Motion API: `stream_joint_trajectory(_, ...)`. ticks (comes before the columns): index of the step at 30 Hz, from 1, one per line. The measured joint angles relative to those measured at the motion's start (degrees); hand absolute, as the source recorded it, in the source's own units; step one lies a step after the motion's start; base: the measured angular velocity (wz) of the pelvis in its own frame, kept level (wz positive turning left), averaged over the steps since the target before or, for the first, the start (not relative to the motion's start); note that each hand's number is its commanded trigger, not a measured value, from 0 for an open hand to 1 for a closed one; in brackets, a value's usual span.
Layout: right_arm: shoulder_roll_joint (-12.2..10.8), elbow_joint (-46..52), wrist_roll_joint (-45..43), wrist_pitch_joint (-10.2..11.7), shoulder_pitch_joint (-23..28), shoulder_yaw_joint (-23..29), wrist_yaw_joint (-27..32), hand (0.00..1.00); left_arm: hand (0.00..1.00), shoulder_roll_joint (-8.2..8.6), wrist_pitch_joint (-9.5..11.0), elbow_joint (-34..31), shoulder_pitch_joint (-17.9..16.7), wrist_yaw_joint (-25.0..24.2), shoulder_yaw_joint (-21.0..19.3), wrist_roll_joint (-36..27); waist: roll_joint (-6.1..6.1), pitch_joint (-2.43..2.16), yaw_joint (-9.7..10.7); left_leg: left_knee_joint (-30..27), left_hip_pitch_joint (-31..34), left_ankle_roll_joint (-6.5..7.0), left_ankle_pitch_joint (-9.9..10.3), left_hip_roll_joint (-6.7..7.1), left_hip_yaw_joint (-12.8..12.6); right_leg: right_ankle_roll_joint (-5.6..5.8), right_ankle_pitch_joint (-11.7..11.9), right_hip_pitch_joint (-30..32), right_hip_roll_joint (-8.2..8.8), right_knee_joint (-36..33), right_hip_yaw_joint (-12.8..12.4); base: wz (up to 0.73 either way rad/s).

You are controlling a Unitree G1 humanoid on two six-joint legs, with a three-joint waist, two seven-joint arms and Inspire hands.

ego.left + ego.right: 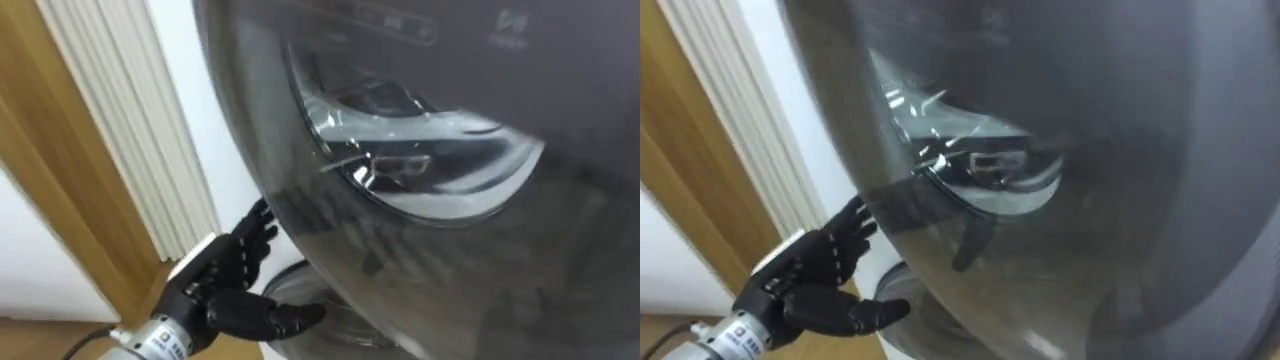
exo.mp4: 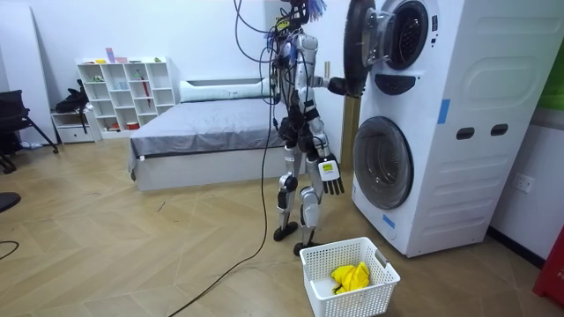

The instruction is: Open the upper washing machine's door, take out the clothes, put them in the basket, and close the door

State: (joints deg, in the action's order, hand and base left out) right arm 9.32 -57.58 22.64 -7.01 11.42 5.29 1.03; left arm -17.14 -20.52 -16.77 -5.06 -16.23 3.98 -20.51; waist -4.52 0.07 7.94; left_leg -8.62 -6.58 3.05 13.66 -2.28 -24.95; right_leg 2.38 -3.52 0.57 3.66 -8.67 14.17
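The upper washing machine's round dark door (image 1: 430,150) stands swung open close in front of me, its glass bowl (image 1: 980,170) bulging away from me. My left hand (image 1: 225,280) is open, with straight fingers resting against the door's left edge and the thumb stretched under it. In the room view this hand (image 2: 337,85) is raised to the door (image 2: 357,48), beside the open drum (image 2: 407,35). My right hand (image 2: 331,173) hangs open at my side. On the floor by my feet, a white basket (image 2: 381,283) holds a yellow cloth (image 2: 351,277).
A lower washing machine (image 2: 383,163) with its door shut sits under the upper one. A white ribbed panel (image 1: 120,130) and a wooden strip run behind the door's left edge. A bed (image 2: 203,132) and a white shelf (image 2: 123,88) stand behind me.
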Motion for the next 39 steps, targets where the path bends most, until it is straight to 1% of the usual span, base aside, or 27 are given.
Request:
stream_joint_trajectory(1, 0.0, 0.0, 0.0, 0.0, 0.0, 0.0, 0.0, 0.00, 0.00, 0.00, -0.4, 0.0, 0.6, 0.0, 0.0, 0.4, 0.03, 0.20, 0.0, 0.0, 0.0, -0.04, 0.0, 0.00, 0.0, -0.02, 0.0, 0.0, -0.01, 0.0, 0.0, 0.00)
stream_joint_trajectory(2, 0.0, 0.0, 0.1, 0.1, 0.1, 0.0, 0.0, 0.00, 0.00, 0.03, -1.0, 0.0, 1.9, 0.0, 0.0, 1.6, 0.11, 0.64, 0.1, 0.0, 0.1, -0.04, 0.0, 0.00, 0.0, -0.03, 0.0, 0.2, -0.02, 0.0, 0.0, -0.04)
stream_joint_trajectory(3, -0.2, 0.1, 0.1, 0.2, -0.1, 0.0, 0.1, 0.00, 0.00, 0.04, -1.6, 0.0, 2.9, 0.2, 0.0, 2.9, 0.30, 0.93, 0.1, 0.0, 0.1, -0.05, 0.0, 0.00, -0.1, -0.08, -0.1, 0.3, -0.04, 0.0, 0.0, -0.05)
stream_joint_trajectory(5, -0.3, 0.1, 0.1, 0.7, -0.1, -0.1, 0.1, 0.00, 0.00, 0.33, -1.8, 0.6, 4.1, 0.4, 0.2, 4.4, 0.46, 1.02, 0.2, 0.0, 0.2, -0.13, 0.1, -0.09, -0.5, -0.11, -0.1, 0.5, -0.12, 0.0, 0.0, -0.05)
stream_joint_trajectory(7, -0.3, 0.0, 0.1, 0.9, -0.1, -0.1, 0.1, 0.00, 0.00, 1.26, -2.0, 3.4, 7.1, 0.9, 0.5, 5.5, 0.42, 0.99, 0.3, 0.1, 0.2, -0.14, 0.1, -0.12, -0.7, -0.12, -0.1, 0.6, -0.15, 0.0, -0.1, -0.04)
stream_joint_trajectory(9, -0.3, -0.4, 0.1, 1.2, -0.2, -0.3, 0.1, 0.00, 0.00, 0.90, -1.9, 4.0, 8.1, 1.3, 1.1, 5.6, 0.42, 0.96, 0.3, 0.0, 0.2, -0.14, 0.1, -0.04, -0.9, -0.12, -0.1, 0.7, -0.17, 0.0, -1.3, -0.04)
stream_joint_trajectory(14, -0.3, -0.3, -0.6, 1.1, -0.7, -0.7, 0.1, 0.00, 0.00, 1.14, -2.3, 5.5, 8.9, 3.9, 1.5, 7.9, 0.48, 0.88, 1.2, -0.2, 0.0, -0.12, 0.1, -0.02, -1.6, -0.18, 0.0, 0.6, -0.13, -0.2, -2.4, -0.04)
stream_joint_trajectory(16, -0.3, -0.3, -0.5, 1.1, -0.5, -0.6, 0.1, 0.00, 0.00, 0.68, -4.1, 6.3, 10.7, 4.4, 1.5, 7.8, 0.38, 0.84, 1.2, -0.4, 0.2, -0.09, 0.1, -0.21, -1.8, -0.36, 0.3, 0.6, -0.16, -0.2, -2.7, -0.02)
stream_joint_trajectory(17, -0.3, -0.3, -0.6, 0.9, -0.5, -0.2, 0.1, 0.00, 0.00, -0.01, -6.2, 7.2, 12.6, 4.4, 1.5, 7.8, 0.31, 0.81, 1.2, -0.8, 0.5, -0.03, 0.0, -0.32, -1.9, -0.45, 0.6, 0.6, -0.16, -0.1, -2.7, 0.00)
stream_joint_trajectory(18, -0.3, -0.3, -0.8, 0.5, -0.6, 0.2, 0.1, 0.00, 0.00, -0.73, -7.2, 9.1, 14.7, 4.4, 1.5, 7.7, 0.20, 0.75, 1.2, -1.0, 0.5, 0.10, 0.0, -0.35, -2.1, -0.54, 0.9, 0.6, -0.12, -0.1, -2.8, 0.00)
stream_joint_trajectory(19, -0.3, -0.2, -0.8, 0.4, -0.6, 0.4, 0.1, 0.00, 0.00, -0.93, -7.4, 10.2, 15.7, 4.4, 1.5, 7.7, 0.16, 0.74, 1.2, -1.0, 0.6, 0.18, -0.1, -0.34, -2.2, -0.57, 1.1, 0.5, -0.09, -0.1, -2.8, -0.04)
stream_joint_trajectory(21, 0.1, 0.1, -1.0, -0.4, -0.5, 0.4, 0.1, 0.00, 0.00, -1.88, -8.8, 14.6, 19.5, 5.5, 1.5, 7.8, -0.11, 0.57, 1.2, -1.1, 1.1, 0.54, -0.5, -0.31, -2.6, -0.77, 1.9, 0.5, 0.06, -0.2, -3.2, -0.06)
stream_joint_trajectory(23, 0.3, 0.6, -0.9, -0.6, -0.2, 0.4, 0.1, 0.00, 0.00, -1.77, -9.6, 17.7, 21.9, 7.3, 1.5, 7.8, -0.24, 0.45, 1.3, -1.1, 1.1, 0.39, -0.6, -0.25, -3.1, -0.86, 2.2, 0.6, 0.19, -0.4, -3.4, -0.03)
stream_joint_trajectory(25, 0.4, 0.9, -1.0, -0.6, -0.3, 0.5, 0.3, 0.00, 0.00, -1.19, -10.7, 19.2, 23.4, 9.2, 1.5, 7.8, -0.27, 0.39, 2.0, -1.1, 1.0, 0.40, -0.8, -0.28, -3.4, -0.86, 2.2, 0.8, 0.45, -1.1, -3.3, 0.05)
stream_joint_trajectory(26, 0.4, 0.9, -0.9, -0.7, -0.4, 0.5, 0.4, 0.00, 0.00, -1.26, -11.2, 19.7, 24.0, 10.0, 1.4, 7.6, -0.26, 0.33, 2.6, -1.1, 1.1, 0.33, -1.0, -0.43, -4.1, -0.81, 2.2, 0.9, 0.61, -1.2, -3.4, 0.11)
stream_joint_trajectory(27, 0.4, 1.2, -0.9, -1.3, -0.4, 0.5, 0.7, 0.00, 0.00, -1.23, -11.7, 20.4, 24.7, 10.6, 1.3, 6.8, -0.30, 0.24, 2.7, -1.2, 1.0, 0.31, -0.9, -0.76, -5.6, -0.82, 2.2, 1.2, 0.70, -1.4, -3.4, 0.09)
stream_joint_trajectory(28, 0.5, 1.5, -0.9, -1.6, -0.4, 0.4, 0.9, 0.00, 0.00, -1.28, -11.8, 20.9, 25.1, 10.8, 1.3, 6.3, -0.29, 0.23, 2.7, -1.2, 1.0, 0.15, -1.0, -0.86, -6.1, -0.86, 2.2, 1.3, 0.73, -1.4, -3.4, 0.00)
stream_joint_trajectory(29, 0.7, 1.7, -0.9, -2.3, -0.2, 0.4, 0.9, 0.00, 0.00, -1.38, -11.8, 21.9, 25.6, 11.2, 1.3, 5.1, -0.23, 0.15, 2.7, -1.3, 0.8, -0.25, -1.3, -0.89, -6.2, -0.91, 2.5, 1.7, 0.65, -1.0, -3.4, -0.06)
stream_joint_trajectory(31, 0.7, 2.2, -1.0, -3.1, -0.4, 0.1, 0.9, 0.00, 0.00, -1.15, -11.7, 23.1, 25.7, 12.0, 0.6, 3.3, -0.18, 0.01, 2.7, -1.5, 0.9, -0.32, -1.4, -0.91, -6.2, -1.10, 2.9, 1.8, 0.41, -0.2, -3.9, -0.11)
stream_joint_trajectory(32, 0.7, 2.2, -1.0, -3.1, -0.7, -0.7, 1.2, 0.00, 0.00, -0.42, -11.2, 24.2, 25.7, 12.7, 0.4, 2.2, -0.13, 0.00, 2.7, -1.5, 0.7, -0.34, -1.4, -0.92, -6.2, -0.95, 3.0, 1.5, 0.25, 0.4, -4.2, -0.07)
stream_joint_trajectory(33, 0.8, 2.1, -1.0, -3.1, -0.6, -1.1, 1.4, 0.00, 0.00, 0.64, -10.4, 25.4, 25.7, 13.4, 0.3, 1.9, 0.11, 0.05, 2.8, -1.5, 0.5, 0.01, -1.7, -0.89, -6.2, -0.78, 3.0, 1.1, -0.13, 1.0, -5.1, -0.05)
stream_joint_trajectory(34, 0.8, 2.1, -1.0, -3.1, -0.7, -1.4, 1.4, 0.00, 0.00, 0.80, -10.0, 25.9, 25.7, 13.5, 0.3, 1.9, 0.26, 0.13, 2.8, -1.5, 0.4, 0.04, -1.7, -0.85, -6.2, -0.80, 2.9, 1.0, -0.25, 1.0, -5.6, 0.00)
stream_joint_trajectory(35, 0.8, 2.2, -1.0, -3.1, -0.8, -2.0, 1.5, 0.00, 0.00, 1.68, -9.2, 27.0, 25.7, 13.6, 0.6, 1.9, 0.32, 0.03, 2.8, -1.8, 0.7, 0.02, -1.6, -0.89, -6.3, -0.85, 2.9, 1.2, -0.39, 1.0, -6.2, 0.00)
stream_joint_trajectory(36, 0.8, 2.2, -0.9, -3.1, -0.9, -2.3, 1.5, 0.00, 0.00, 2.79, -7.8, 28.1, 25.6, 13.6, 0.8, 1.9, 0.53, -0.15, 2.8, -1.7, 1.1, 0.06, -1.6, -0.98, -6.8, -0.85, 2.9, 1.4, -0.29, 0.8, -6.2, 0.00)
stream_joint_trajectory(37, 0.8, 2.2, -1.0, -3.1, -0.9, -2.5, 1.5, 0.00, 0.00, 3.33, -6.9, 28.5, 25.2, 13.6, 0.9, 2.0, 0.57, -0.20, 2.8, -1.6, 1.2, 0.12, -1.7, -1.03, -7.1, -0.91, 2.8, 1.4, -0.20, 0.4, -5.9, 0.00)
stream_joint_trajectory(38, 0.9, 2.6, -1.0, -3.1, -0.9, -3.0, 1.8, 0.00, 0.00, 3.76, -4.8, 28.7, 23.8, 13.6, 1.3, 2.2, 0.67, -0.35, 2.8, -1.5, 1.2, 0.17, -1.8, -1.15, -7.6, -1.53, 2.2, 1.6, 0.19, -1.4, -4.8, -0.10)
stream_joint_trajectory(39, 1.1, 2.4, -1.0, -3.1, -0.9, -3.1, 1.9, 0.00, 0.00, 4.21, -1.7, 29.7, 21.6, 13.5, 2.1, 2.0, 0.92, -0.48, 2.9, -1.3, 0.6, 0.03, -1.8, -1.18, -7.6, -1.66, 1.5, 1.4, 0.40, -3.2, -4.0, -0.13)
